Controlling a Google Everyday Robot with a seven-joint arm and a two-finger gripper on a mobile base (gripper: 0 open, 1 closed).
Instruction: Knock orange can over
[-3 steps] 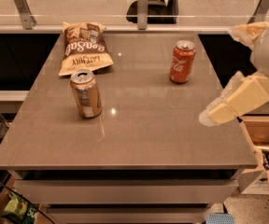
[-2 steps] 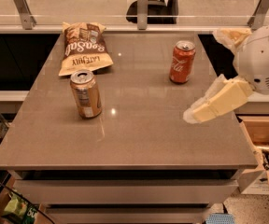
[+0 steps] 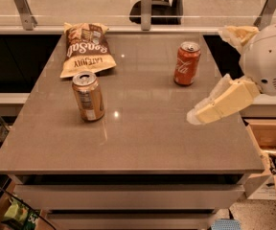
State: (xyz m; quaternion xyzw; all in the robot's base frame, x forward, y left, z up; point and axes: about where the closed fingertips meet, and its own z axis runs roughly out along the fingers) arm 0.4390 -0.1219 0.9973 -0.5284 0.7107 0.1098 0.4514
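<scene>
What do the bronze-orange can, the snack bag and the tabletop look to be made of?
Bronze-orange drink can: apparently metal, glossy, with a silver top. Brown-and-white snack bag: likely plastic film, crinkled with a soft sheen. Grey tabletop: polished stone or laminate; it mirrors lights. The cream claw hovers over the table's right side, looking like matte plastic.

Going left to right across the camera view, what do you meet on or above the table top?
orange can → red Coca-Cola can → gripper, which hangs over the right side of the table. The chip bag lies behind the orange can in the same left-to-right stretch, so it is left out of the order.
</scene>
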